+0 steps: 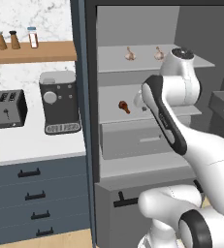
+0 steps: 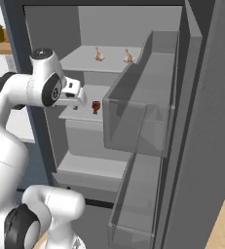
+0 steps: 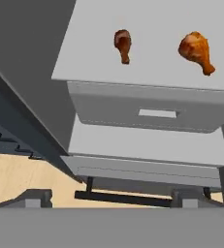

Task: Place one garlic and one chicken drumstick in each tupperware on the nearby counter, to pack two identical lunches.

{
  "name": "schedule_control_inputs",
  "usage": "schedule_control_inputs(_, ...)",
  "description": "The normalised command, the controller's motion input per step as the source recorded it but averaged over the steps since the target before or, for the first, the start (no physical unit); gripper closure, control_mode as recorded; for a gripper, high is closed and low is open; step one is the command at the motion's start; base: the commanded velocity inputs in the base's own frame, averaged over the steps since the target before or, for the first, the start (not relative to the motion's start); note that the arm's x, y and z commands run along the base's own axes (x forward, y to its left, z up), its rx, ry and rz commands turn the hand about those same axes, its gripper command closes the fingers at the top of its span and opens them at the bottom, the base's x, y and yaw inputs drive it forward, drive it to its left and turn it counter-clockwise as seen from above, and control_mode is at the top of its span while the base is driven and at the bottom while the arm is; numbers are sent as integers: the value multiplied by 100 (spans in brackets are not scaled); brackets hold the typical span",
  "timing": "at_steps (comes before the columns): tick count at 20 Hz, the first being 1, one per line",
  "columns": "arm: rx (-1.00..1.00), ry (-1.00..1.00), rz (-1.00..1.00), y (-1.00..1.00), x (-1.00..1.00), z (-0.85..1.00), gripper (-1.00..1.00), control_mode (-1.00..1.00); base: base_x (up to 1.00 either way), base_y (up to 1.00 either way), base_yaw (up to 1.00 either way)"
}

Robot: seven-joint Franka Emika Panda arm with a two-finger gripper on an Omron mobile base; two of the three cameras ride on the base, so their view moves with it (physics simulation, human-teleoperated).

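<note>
Open refrigerator with the robot arm reaching toward its middle shelf. In the left base view the white arm rises from the lower right of the frame and bends toward the centre, where its wrist stands in front of the middle shelf (image 1: 116, 99). One chicken drumstick (image 1: 124, 106) lies on that shelf, left of the wrist. On the upper shelf (image 1: 113, 60), near the top centre of the frame, two garlic bulbs lie apart: the left garlic (image 1: 129, 54) and the right garlic (image 1: 158, 53). At the left of the frame, a white counter (image 1: 31, 145) carries a toaster (image 1: 6, 109) and a coffee machine (image 1: 59, 102); a wooden wall shelf (image 1: 36, 51) with small bottles occupies the upper left.

In the right base view the gripper (image 2: 83, 103) sits left of centre, just beside the drumstick on the middle shelf and not touching it. The open fridge door (image 2: 148, 126), with its clear bins, fills the centre and right of the frame.

In the hand view two drumsticks lie well apart on the shelf at the top of the frame: the first at top centre and a second chicken drumstick (image 3: 196, 51) at upper right. A grey drawer (image 3: 152, 114) sits directly below the shelf. The two dark fingertips (image 3: 36, 197) stand near the bottom left and bottom right corners, spread wide with nothing between them.
</note>
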Motion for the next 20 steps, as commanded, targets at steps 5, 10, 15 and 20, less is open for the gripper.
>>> schedule_control_inputs(5,-1,-25,-3,0,-14,50,-100,-100,0,0,0)
schedule_control_inputs(10,-1,-19,-1,0,-16,48,-100,-100,0,0,0)
schedule_control_inputs(15,0,-16,0,0,-5,59,-100,-100,0,0,0)
schedule_control_inputs(20,0,-11,-3,0,0,56,-100,-100,0,0,0)
